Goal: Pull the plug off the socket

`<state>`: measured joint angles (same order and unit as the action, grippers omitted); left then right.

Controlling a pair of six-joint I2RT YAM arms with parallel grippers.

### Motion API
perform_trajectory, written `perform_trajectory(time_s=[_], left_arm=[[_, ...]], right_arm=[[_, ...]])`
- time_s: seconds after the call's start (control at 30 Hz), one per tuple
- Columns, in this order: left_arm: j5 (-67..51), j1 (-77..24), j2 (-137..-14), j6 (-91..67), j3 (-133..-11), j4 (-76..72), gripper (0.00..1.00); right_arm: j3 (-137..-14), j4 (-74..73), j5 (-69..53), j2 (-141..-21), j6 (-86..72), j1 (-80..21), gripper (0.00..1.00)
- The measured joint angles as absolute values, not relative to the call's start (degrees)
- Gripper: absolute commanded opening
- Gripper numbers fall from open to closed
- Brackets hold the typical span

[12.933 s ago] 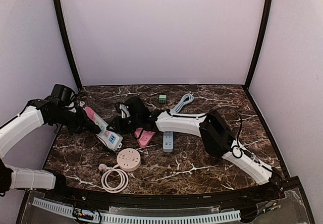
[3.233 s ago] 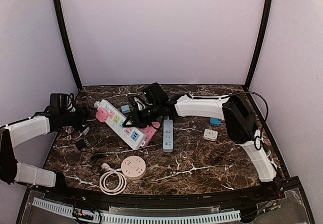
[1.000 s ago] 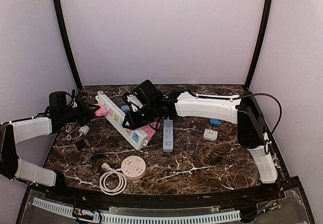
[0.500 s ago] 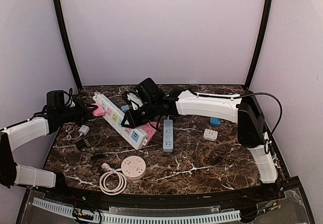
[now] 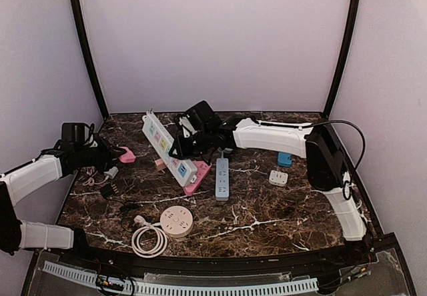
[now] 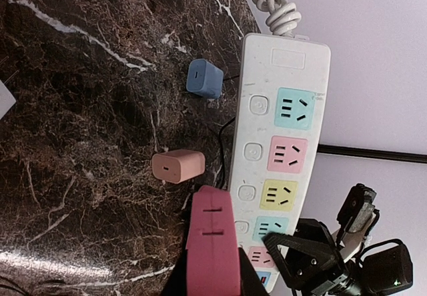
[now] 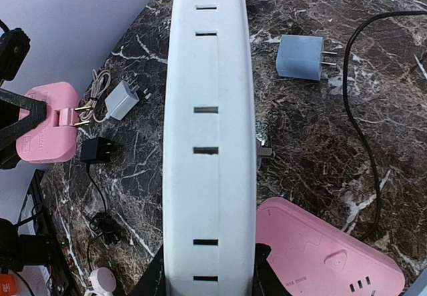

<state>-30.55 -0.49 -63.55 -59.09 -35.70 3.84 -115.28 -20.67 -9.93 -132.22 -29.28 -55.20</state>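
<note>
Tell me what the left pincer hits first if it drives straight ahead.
The pink plug it holds would probably meet the white power strip first, though depth is unclear.

Pink plug (image 6: 212, 243), white socket strip (image 6: 260, 136) — outlets (image 6: 294, 108) teal, pink, yellow, perhaps blue — brown white-veined table (image 6: 87, 109).

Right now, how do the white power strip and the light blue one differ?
The white power strip is clamped in the right gripper, lying diagonally; the light blue strip rests free on the table, running front to back. The white one is longer, with multicoloured socket faces; the blue one is plain. Both are straight multi-socket bars.
</note>
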Motion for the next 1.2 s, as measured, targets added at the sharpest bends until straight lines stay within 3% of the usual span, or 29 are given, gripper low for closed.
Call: perform_trajectory(time_s=[0.83, 0.93, 1.2], left_arm=[[-29.1, -0.5, -61.0, -55.6, -41.1, 11.4, 0.0], [-29.1, -0.5, -61.0, -55.6, -41.1, 11.5, 0.0], [-29.1, -0.5, -61.0, -55.4, -41.1, 11.5, 0.0]], right_arm=[[-129.8, -6.8, -31.5, -153.5, -44.7, -57.8, 0.0], [-131.0, -5.7, -32.4, -154.6, -46.6, -57.8, 0.08], [-131.4, -4.2, -32.3, -154.9, -48.3, -57.7, 0.43]])
